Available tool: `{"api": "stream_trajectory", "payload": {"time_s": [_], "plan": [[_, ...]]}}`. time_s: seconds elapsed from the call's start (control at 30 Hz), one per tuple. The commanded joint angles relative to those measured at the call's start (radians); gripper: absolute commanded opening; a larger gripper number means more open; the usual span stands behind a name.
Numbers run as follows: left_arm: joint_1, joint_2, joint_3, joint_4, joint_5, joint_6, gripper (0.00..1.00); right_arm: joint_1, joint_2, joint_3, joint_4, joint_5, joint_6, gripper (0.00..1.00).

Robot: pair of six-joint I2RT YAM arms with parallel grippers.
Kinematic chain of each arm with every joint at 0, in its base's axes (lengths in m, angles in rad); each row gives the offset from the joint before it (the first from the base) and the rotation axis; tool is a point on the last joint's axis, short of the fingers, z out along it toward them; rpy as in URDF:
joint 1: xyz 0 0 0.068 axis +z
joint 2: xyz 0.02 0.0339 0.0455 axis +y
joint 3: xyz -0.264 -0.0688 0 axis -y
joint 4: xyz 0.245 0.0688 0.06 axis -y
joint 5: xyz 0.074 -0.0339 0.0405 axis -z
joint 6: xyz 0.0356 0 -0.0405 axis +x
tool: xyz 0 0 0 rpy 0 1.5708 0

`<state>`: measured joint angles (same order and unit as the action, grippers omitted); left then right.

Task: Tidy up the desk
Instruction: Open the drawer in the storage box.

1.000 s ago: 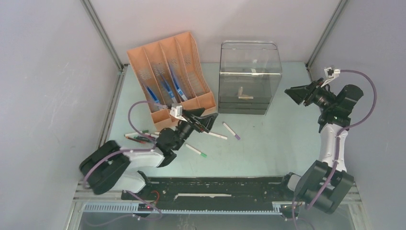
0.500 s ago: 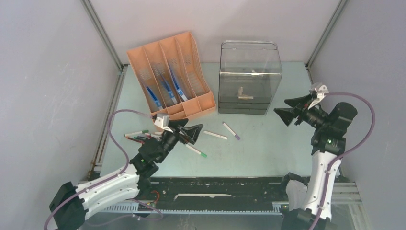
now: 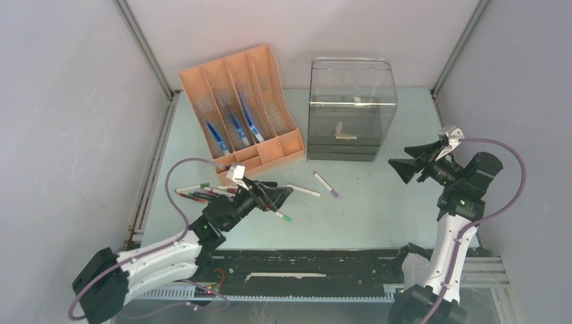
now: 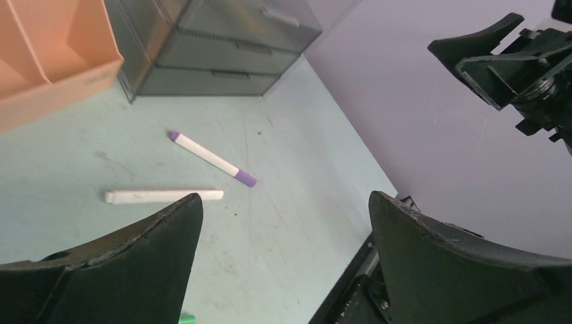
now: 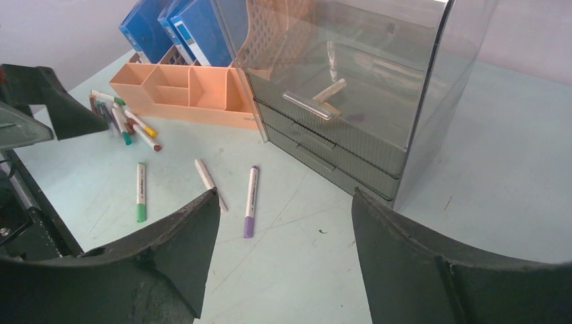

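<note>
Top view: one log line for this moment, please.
left end effector: open, by green-capped marker | right end effector: open, empty | desk: markers loose

Left gripper [image 3: 276, 192] and right gripper [image 3: 405, 160]: jaws spread wide, empty.
The left hangs low, angled rightward; the right is raised, pointing left.

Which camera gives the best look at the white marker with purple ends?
Left wrist: the white marker with purple ends lies whole and largest there. Right wrist shows it whole but smaller; top external shows it tiny.
</note>
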<state>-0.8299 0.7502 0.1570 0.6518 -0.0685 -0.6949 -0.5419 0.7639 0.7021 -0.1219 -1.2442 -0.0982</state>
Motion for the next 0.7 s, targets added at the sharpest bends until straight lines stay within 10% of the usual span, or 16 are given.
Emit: {"api": "stream_trajectory", "payload": {"time_s": [0.0,0.67], "plan": [[0.004,0.16,0.112,0.107,0.057,-0.127,0.98,0.005,0.024,0.005,0.037,-0.011,0.006,0.79],[-0.051,0.889,0.544,0.282,-0.13,-0.339,0.91,0.181,0.088,0.069,-0.135,0.191,-0.151,0.8]]}}
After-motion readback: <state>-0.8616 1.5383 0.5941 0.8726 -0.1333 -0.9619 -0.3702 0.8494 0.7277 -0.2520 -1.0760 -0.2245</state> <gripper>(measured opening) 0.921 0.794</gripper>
